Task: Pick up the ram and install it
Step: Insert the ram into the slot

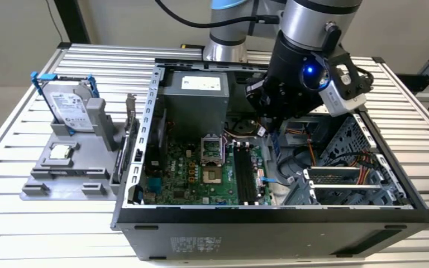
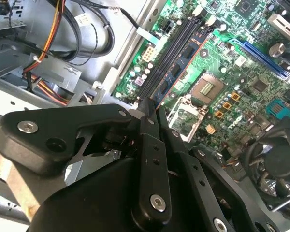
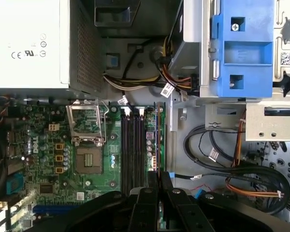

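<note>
Ram, where is it?
Clamped edge-on in the gripper, fingers closed on it, well above and to the right of the memory slots on the motherboard.
Which step?
Installing, I judge. Seating calls for it square to one slot, pressed evenly.

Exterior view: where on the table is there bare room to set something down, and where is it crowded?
Bare slats of the table lie between the grey holder and the near edge, and beyond the holder toward the far edge. Crowded: inside the open computer case, where the hand grips the ram.
</note>
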`<state>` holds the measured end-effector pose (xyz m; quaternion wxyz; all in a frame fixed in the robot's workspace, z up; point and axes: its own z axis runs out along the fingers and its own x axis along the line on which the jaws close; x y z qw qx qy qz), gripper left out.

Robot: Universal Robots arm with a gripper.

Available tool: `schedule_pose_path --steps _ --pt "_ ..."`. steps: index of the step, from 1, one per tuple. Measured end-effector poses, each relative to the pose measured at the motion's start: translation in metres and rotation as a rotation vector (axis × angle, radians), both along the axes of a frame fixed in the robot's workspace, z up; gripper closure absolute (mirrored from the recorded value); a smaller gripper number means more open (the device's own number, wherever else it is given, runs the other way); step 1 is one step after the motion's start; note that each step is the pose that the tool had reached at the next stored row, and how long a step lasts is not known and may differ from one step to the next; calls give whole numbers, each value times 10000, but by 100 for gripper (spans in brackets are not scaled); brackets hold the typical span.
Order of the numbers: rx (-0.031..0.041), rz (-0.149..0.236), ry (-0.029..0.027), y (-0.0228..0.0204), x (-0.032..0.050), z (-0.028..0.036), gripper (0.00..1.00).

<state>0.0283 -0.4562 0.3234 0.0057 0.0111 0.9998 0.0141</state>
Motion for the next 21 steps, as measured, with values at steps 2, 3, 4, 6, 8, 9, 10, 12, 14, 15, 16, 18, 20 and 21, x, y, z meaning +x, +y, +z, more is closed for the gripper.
schedule_pose_path --steps 2,3,4,6,8,9,10,12,14,15,16,18,20,21 --pt "-12 -4 0 2 0 -35 100" --pt "-21 -5 0 2 1 -49 100" --pt "-27 -6 0 2 1 -57 100" --pt "-43 -6 1 2 2 -71 100" --pt "-59 -5 1 2 2 -87 100" --pt "-60 -5 0 2 2 -98 100" --pt "-66 -5 0 2 2 -106 100" --pt "-77 -3 0 2 3 -130 100" --pt "-77 -5 0 2 2 -164 100" --pt "-79 -5 0 2 1 -181 100" --pt "-78 -5 0 2 1 -195 100" --pt "-79 -4 -1 2 1 -230 100" --pt "-79 -5 0 2 -1 -266 100" --pt "-79 -6 0 2 -3 -284 100"
